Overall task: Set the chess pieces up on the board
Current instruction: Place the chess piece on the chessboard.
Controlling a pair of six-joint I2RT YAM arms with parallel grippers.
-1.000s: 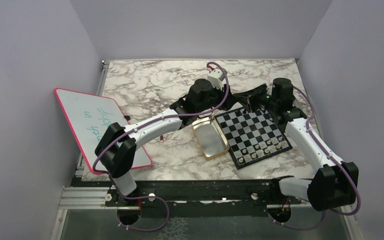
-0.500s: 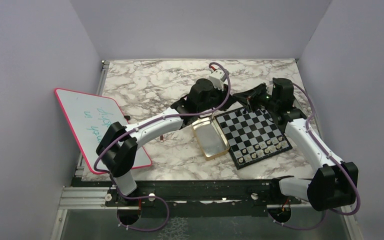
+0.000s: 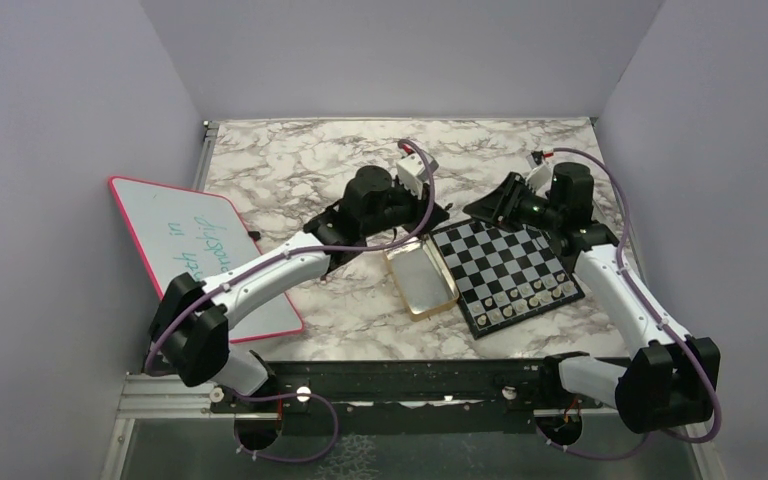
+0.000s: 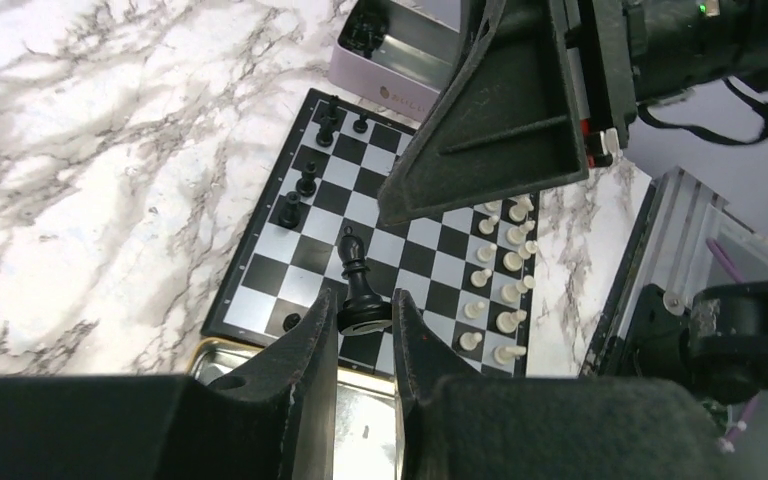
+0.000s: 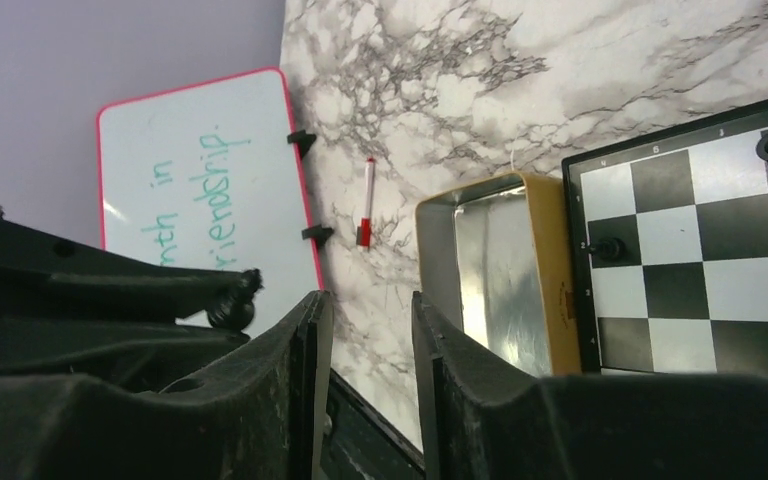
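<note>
1. The left gripper (image 4: 365, 325) is clamped on the base of a tall black chess piece (image 4: 357, 275).
2. That piece sits over the edge of the small black-and-grey checked board (image 4: 400, 225), next to the gold rectangular tin (image 3: 420, 280).
3. The right gripper (image 5: 370, 310) has its fingers apart with nothing between them, by the board's far corner.
4. Pale silvery pieces (image 4: 479, 278) line the board's near rows, and a few black pieces (image 4: 306, 185) stand along the opposite side.
5. Everything rests on the marble-patterned table (image 3: 300, 160).

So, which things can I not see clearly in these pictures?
Top view: white pieces too small to name.
Left wrist: right gripper hides part of the board.
Right wrist: board cut by right edge; gripper body hides some whiteboard writing.
</note>
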